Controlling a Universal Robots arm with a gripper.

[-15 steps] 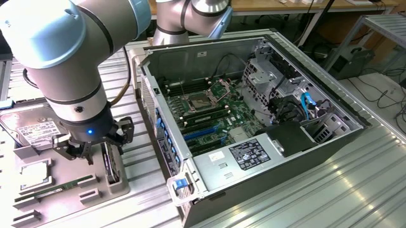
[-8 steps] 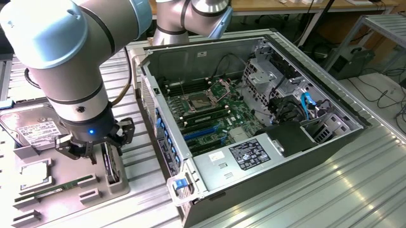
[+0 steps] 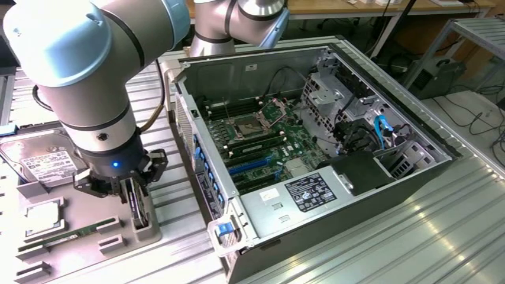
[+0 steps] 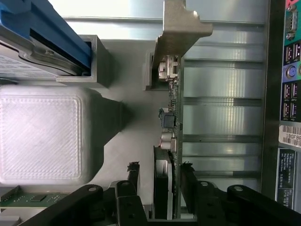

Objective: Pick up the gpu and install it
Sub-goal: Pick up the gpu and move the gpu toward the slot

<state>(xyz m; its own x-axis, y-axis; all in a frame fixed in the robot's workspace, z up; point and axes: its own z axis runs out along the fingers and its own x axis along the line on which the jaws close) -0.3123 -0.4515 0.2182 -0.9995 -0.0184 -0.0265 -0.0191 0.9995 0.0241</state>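
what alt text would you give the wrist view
The gpu stands on edge in a grey holder, its metal bracket at one end, with the open gripper straddling the other end. A computer case's rear ports run alongside.

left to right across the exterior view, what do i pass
hard drive → gpu standing on edge in its holder → open computer case

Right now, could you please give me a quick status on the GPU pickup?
Open gripper straddling the gpu, not clamped. The gpu stands on edge in its grey holder. The hard drive lies nearby, apart from the gripper.
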